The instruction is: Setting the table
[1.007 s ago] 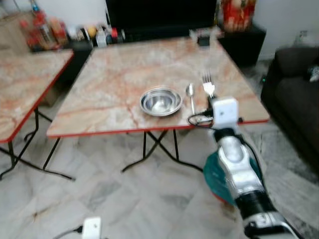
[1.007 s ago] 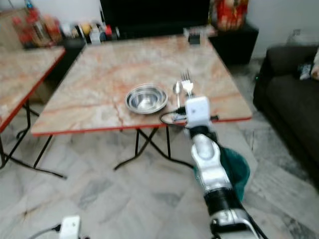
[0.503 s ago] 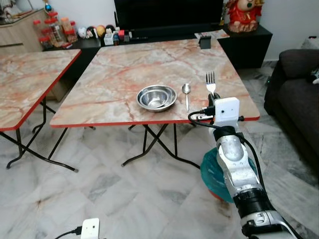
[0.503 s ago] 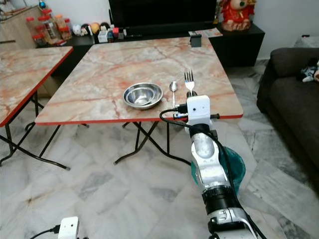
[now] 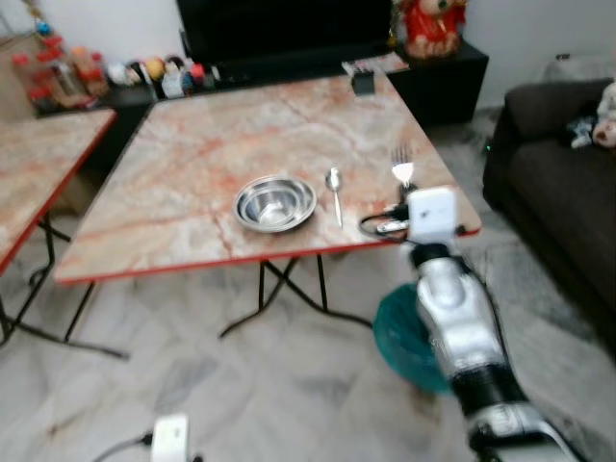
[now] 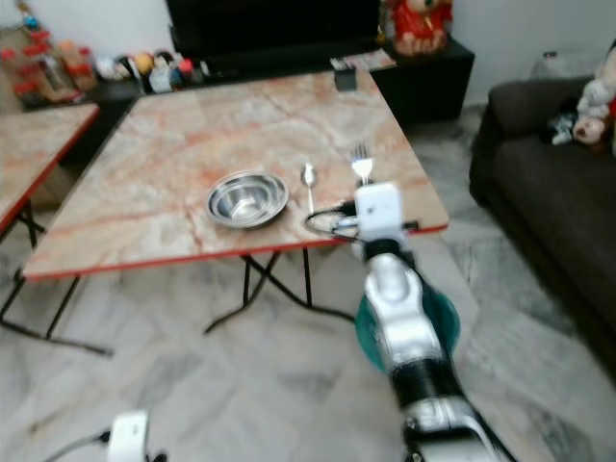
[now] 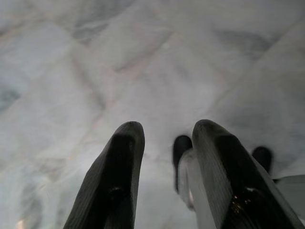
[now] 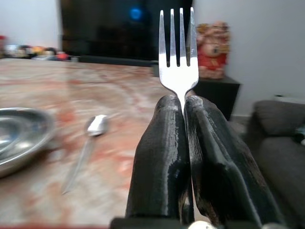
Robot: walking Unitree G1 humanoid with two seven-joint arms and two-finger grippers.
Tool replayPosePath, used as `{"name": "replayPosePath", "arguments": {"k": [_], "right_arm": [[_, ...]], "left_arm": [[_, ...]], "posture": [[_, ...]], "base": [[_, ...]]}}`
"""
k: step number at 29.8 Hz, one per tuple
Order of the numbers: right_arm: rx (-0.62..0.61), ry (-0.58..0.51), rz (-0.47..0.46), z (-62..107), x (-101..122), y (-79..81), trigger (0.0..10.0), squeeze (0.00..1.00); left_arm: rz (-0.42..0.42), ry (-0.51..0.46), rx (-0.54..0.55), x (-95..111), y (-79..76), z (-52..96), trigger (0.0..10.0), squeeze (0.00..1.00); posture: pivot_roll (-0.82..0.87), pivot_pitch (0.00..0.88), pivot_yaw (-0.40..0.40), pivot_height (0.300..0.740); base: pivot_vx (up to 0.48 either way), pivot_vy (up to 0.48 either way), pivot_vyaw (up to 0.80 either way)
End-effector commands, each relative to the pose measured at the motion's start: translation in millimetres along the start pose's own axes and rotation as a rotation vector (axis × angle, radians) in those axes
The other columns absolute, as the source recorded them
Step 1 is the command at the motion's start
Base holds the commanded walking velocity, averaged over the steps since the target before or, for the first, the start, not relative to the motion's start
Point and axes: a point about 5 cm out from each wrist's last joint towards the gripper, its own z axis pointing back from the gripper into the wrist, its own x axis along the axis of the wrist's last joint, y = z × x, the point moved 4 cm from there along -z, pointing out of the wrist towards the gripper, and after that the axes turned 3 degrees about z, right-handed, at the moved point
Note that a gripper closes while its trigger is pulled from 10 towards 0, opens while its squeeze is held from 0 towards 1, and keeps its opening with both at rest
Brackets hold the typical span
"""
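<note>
**Fork in hand, near worktop edge**

My right hand [image 8: 185, 143] is clenched on the fork [image 8: 178, 52], tines forward, ready to lay beside the spoon [image 5: 334, 191] and bowl [image 5: 275, 202] just ahead. Left hand [image 7: 164, 157] hangs idle, fingers parted, over floor.

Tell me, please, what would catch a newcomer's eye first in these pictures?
Most likely the fork, held level with its tines forward in the shut right gripper at the near right edge of the marble table. Next, the steel bowl near the table's front edge, with the spoon lying just to its right.
</note>
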Motion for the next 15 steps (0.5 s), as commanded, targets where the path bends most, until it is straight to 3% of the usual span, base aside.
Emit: {"name": "replayPosePath", "arguments": {"k": [1,13,15], "right_arm": [[0.039,-0.017,-0.018,-2.0,8.4,17.2,10.0,0.0],[0.055,-0.016,0.008,-1.6,6.7,19.8,10.0,0.0],[0.081,-0.026,0.029,-0.2,7.9,24.7,10.0,0.0]], "left_arm": [[0.0,0.018,0.034,-5.8,13.8,2.1,10.0,0.0],[-0.002,0.018,0.036,-5.3,14.5,2.0,10.0,0.0],[-0.002,0.018,0.037,-5.4,14.4,2.0,10.0,0.0]], "posture": [[-0.02,0.004,0.082,0.74],[-0.01,0.004,0.083,0.74],[-0.01,0.006,0.082,0.74]], "base": [[0.337,0.0,0.0],[0.336,0.0,0.0],[0.334,0.0,0.59]]}}
